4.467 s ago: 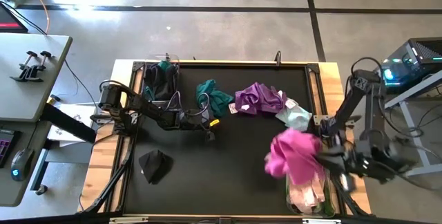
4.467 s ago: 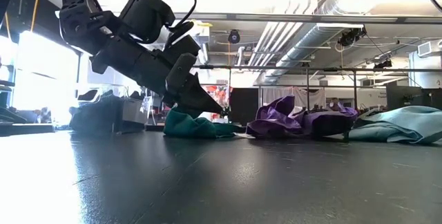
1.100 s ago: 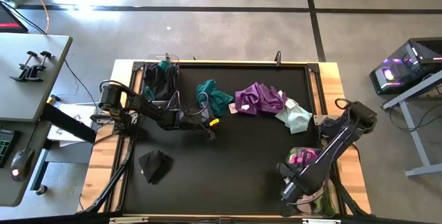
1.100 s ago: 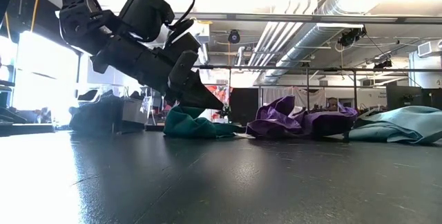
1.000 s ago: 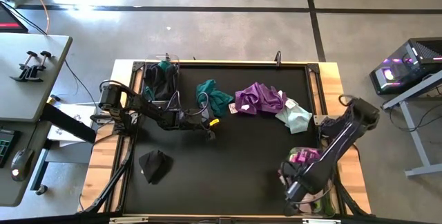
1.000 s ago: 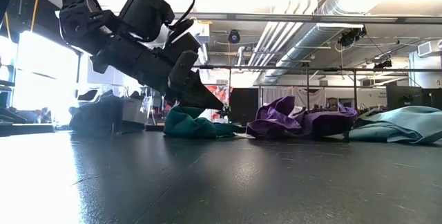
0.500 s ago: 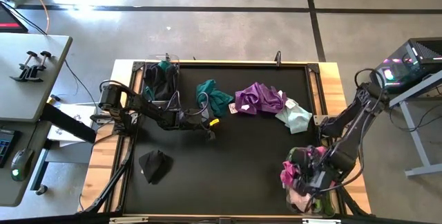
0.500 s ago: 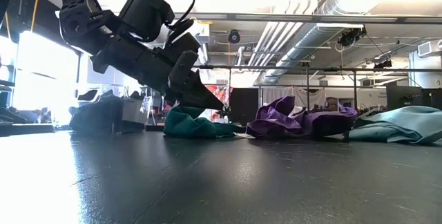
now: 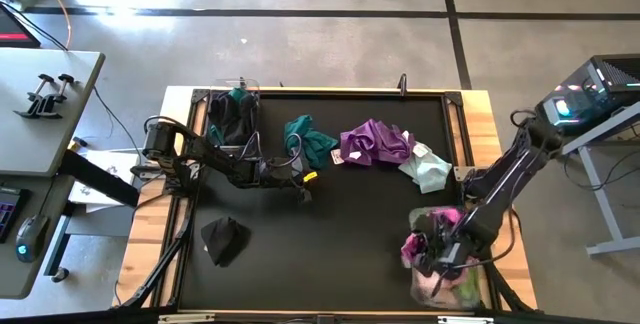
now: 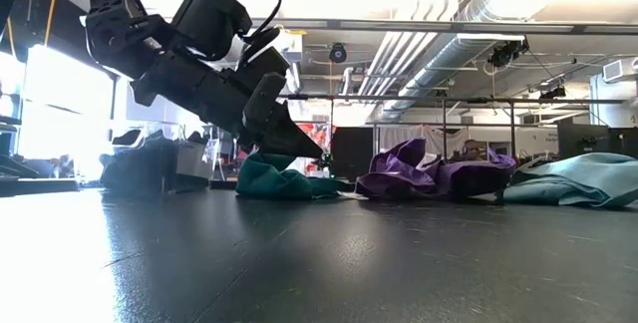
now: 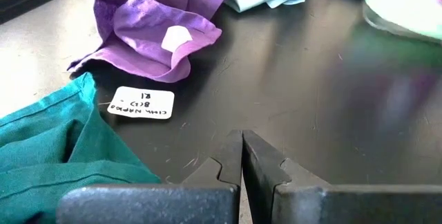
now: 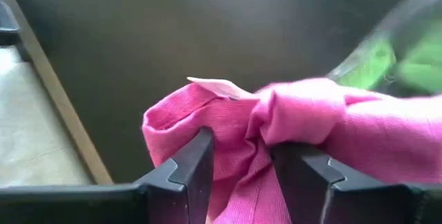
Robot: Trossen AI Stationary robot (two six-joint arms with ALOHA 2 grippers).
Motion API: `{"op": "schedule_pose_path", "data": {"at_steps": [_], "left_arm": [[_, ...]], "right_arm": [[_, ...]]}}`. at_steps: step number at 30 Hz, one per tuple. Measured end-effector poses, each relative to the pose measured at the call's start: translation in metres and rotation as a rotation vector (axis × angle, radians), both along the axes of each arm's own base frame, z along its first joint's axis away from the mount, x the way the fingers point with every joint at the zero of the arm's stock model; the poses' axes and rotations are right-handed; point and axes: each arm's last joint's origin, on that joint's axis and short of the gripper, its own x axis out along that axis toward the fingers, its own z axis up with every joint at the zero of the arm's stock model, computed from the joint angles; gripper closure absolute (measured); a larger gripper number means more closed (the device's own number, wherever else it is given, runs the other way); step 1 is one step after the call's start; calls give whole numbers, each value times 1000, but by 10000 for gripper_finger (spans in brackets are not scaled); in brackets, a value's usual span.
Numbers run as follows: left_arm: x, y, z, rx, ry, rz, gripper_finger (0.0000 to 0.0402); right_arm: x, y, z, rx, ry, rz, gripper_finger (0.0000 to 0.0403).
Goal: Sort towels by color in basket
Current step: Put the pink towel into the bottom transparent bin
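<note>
The right hand (image 9: 437, 254) hangs over the near right corner of the tabletop (image 9: 340, 224), its fingers (image 12: 192, 165) clamped on a magenta towel (image 12: 276, 131) that bunches up between them. Directly under it sits the right basket (image 9: 470, 299), a clear bin with pale pink and lime green cloth showing inside; the magenta towel droops at the bin's left edge.

Further off, a mint towel (image 9: 428, 169) lies by the right rim, touching a purple towel (image 9: 375, 142), and a teal towel (image 9: 310, 136) sits just beside that. A white label (image 11: 141, 104) rests on the dark mat between the teal and purple cloths.

The left hand (image 9: 303, 192) waits near the teal towel, fingers (image 11: 259, 165) pressed together on nothing. A black towel (image 9: 224, 238) lies alone near the front left, and a second basket (image 9: 234, 116) at the far left corner carries dark cloths.
</note>
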Motion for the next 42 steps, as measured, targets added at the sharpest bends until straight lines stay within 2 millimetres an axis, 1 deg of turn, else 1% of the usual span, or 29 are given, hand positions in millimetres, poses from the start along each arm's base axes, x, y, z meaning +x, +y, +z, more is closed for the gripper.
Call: {"op": "schedule_pose_path", "data": {"at_steps": [4, 6, 8, 13, 17, 20, 24, 27, 29, 31, 34, 39, 42], "left_arm": [[0, 0, 0, 0, -1, 0, 401], [0, 0, 0, 0, -2, 0, 402], [0, 0, 0, 0, -4, 0, 401], [0, 0, 1, 0, -5, 0, 402], [0, 0, 1, 0, -5, 0, 401], [0, 0, 0, -1, -5, 1, 402], [0, 0, 0, -2, -5, 1, 401], [0, 0, 0, -2, -5, 1, 401], [0, 0, 0, -2, -5, 1, 401], [0, 0, 0, -1, -5, 1, 402], [0, 0, 0, 1, -5, 0, 401], [0, 0, 0, 1, -4, 0, 402], [0, 0, 0, 1, -4, 0, 401]], "right_arm": [[-5, -6, -9, -47, 88, 8, 260], [-5, -5, -7, -17, 111, -5, 260], [-7, -7, -8, -26, 148, -7, 260], [-5, -5, -2, -22, 128, 3, 260], [-3, -2, 13, -37, 147, 3, 260], [-2, -2, 33, -60, 174, -12, 260], [-5, -8, 55, -61, 321, -98, 261], [-8, -16, 60, -66, 460, -156, 261], [-9, -20, 56, -35, 544, -165, 261], [-8, -22, 48, -1, 594, -149, 261], [-7, -24, 34, 28, 599, -93, 261], [-3, -24, 12, 66, 518, 0, 261], [3, -20, 3, 69, 391, 101, 261]]}}
